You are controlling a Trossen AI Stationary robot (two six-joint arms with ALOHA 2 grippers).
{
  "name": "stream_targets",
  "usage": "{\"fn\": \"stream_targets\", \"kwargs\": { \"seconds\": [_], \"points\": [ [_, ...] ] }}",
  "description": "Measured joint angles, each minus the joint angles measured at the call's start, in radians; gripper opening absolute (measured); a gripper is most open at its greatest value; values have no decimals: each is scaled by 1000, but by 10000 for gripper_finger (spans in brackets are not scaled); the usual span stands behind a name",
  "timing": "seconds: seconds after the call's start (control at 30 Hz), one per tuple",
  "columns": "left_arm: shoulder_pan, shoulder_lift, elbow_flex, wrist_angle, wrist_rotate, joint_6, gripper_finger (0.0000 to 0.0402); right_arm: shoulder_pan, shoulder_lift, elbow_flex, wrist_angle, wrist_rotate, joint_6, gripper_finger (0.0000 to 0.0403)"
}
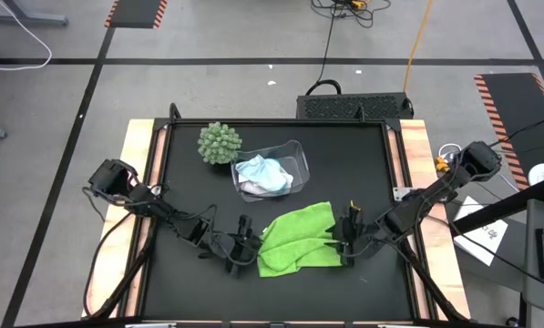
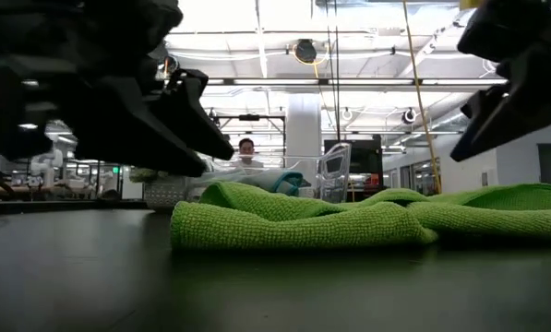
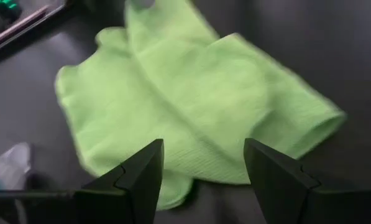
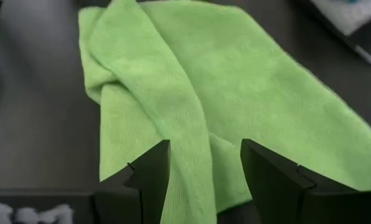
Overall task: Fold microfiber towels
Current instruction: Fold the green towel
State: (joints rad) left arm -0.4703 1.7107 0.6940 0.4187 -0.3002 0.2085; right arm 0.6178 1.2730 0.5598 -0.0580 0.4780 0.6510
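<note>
Now lime green towel (image 1: pixel 298 239) between left end effector (image 1: pixel 247 248) and right end effector (image 1: pixel 347 239).

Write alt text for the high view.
A lime green towel lies rumpled on the black table, between the left tool and right tool, both open. Behind it, a clear bin holds white and blue cloths.

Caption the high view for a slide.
Both open grippers, left and right, flank the rumpled green towel; white and blue towels sit in the bin.
</note>
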Motion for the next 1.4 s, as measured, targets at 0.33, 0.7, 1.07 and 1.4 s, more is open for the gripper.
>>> {"fn": "stream_targets", "kwargs": {
  "seconds": [0.33, 0.7, 1.07, 1.4],
  "points": [
    [-38, 42, 39, 2, -58, -22, 225, 32, 43, 0, -29, 23, 67, 173],
    [-53, 278, 271, -170, -155, 45, 225, 52, 47, 0, -30, 23, 86, 171],
    [-44, 227, 266, -174, -157, 128, 183, 103, 47, 0, -28, 25, 106, 171],
    [-10, 227, 266, -116, -43, 130, 11, 137, 47, 0, -24, 73, 123, 171]
  ]
}}
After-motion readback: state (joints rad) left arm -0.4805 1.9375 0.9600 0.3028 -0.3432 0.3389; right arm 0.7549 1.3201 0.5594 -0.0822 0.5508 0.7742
